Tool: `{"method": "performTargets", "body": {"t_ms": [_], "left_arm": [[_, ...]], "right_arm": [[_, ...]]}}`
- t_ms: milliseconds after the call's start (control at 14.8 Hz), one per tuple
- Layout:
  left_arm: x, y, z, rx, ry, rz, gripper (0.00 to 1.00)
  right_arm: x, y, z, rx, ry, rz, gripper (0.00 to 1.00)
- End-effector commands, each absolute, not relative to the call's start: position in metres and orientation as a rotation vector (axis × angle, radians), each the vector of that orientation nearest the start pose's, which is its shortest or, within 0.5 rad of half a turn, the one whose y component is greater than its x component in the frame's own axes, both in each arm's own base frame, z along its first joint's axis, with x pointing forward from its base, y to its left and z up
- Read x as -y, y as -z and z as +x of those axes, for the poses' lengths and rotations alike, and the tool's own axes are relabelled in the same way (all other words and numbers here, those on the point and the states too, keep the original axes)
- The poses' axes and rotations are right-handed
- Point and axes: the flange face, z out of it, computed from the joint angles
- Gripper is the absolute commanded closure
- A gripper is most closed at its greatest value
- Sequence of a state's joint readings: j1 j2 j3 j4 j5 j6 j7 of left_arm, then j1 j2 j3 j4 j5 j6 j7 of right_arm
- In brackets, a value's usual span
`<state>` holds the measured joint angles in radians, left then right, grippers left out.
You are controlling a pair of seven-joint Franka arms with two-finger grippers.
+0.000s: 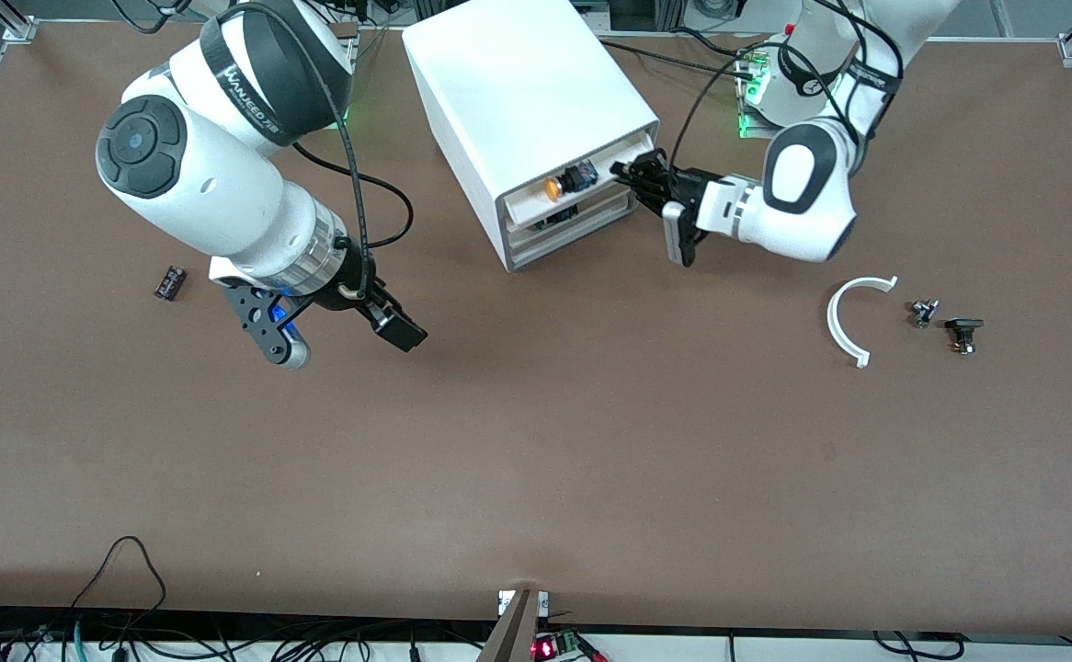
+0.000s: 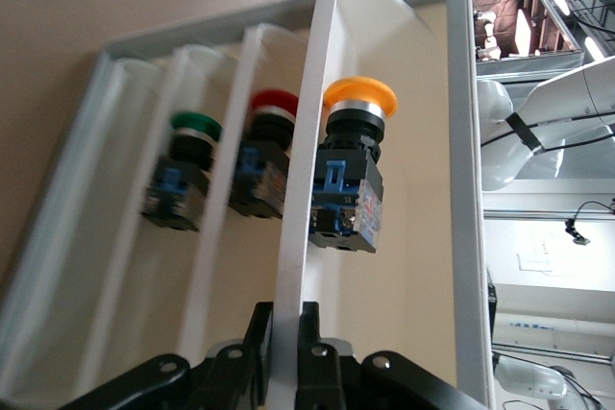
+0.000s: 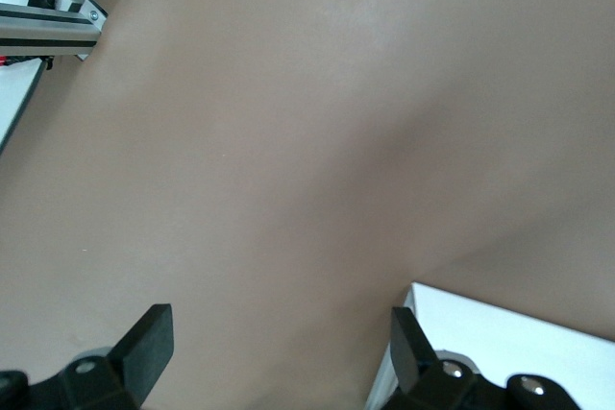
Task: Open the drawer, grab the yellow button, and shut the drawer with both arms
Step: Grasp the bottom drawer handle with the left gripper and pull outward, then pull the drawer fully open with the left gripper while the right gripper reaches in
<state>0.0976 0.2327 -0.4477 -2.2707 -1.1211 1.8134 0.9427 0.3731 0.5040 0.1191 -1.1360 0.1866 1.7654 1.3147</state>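
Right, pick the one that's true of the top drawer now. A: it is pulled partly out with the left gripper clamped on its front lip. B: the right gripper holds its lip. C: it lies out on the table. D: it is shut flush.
A: the left gripper pinches the front lip of the drawer, which stands partly out with the button showing inside.

The table (image 1: 536, 460) has a plain brown top, and most of this top is bare. A white boxy cabinet (image 1: 518, 101) stands directly on it, near the robots' bases. Toward the left arm's end lie three small things: a white curved piece (image 1: 844, 322) (shaped like a half ring), a small dark part (image 1: 923, 313) just beside it, and a black part (image 1: 963, 333) just beside that one. Toward the right arm's end lies one small black part (image 1: 169, 282), well apart from the cabinet.
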Motion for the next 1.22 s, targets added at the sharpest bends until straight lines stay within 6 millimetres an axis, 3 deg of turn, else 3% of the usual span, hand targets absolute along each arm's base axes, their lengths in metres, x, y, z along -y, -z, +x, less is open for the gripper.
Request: {"method": "performTargets", "body": {"t_ms": [0,271,473,541,609,812,947,1150], "left_arm": [[0.204,-0.255,0.482,0.591,0.301,1.89,1.0],[0.172,-0.264,0.529,0.626,0.246,1.929,1.0],[0.164,-0.271,0.542,0.626,0.279,1.937,1.0],[0.164,-0.271,0.541,0.623,0.283,1.935,0.76],[0.163,-0.271,0.54,0.633,0.282,1.929,0.01],[0.155,-0.282,0.545,0.628,0.271,1.93,0.0],[0.142,-0.303,0.558,0.656,0.266,1.929,0.0],[0.121,-0.35,0.58,0.632,0.402,2.039,0.0]], "right_arm": [[-0.351,-0.537,0.632,-1.269,-0.186,-2.542,0.0],[-0.399,-0.527,0.616,-1.323,-0.189,-2.482,0.0],[-0.444,-0.51,0.596,-1.391,-0.216,-2.443,0.0],[-0.458,-0.505,0.589,-1.399,-0.228,-2.443,0.0],[-0.474,-0.498,0.579,-1.411,-0.237,-2.442,0.0],[-0.512,-0.483,0.561,-1.471,-0.247,-2.4,0.0],[-0.531,-0.473,0.549,-1.487,-0.26,-2.408,0.0],[-0.556,-0.46,0.533,-1.508,-0.241,-2.417,0.0]]}}
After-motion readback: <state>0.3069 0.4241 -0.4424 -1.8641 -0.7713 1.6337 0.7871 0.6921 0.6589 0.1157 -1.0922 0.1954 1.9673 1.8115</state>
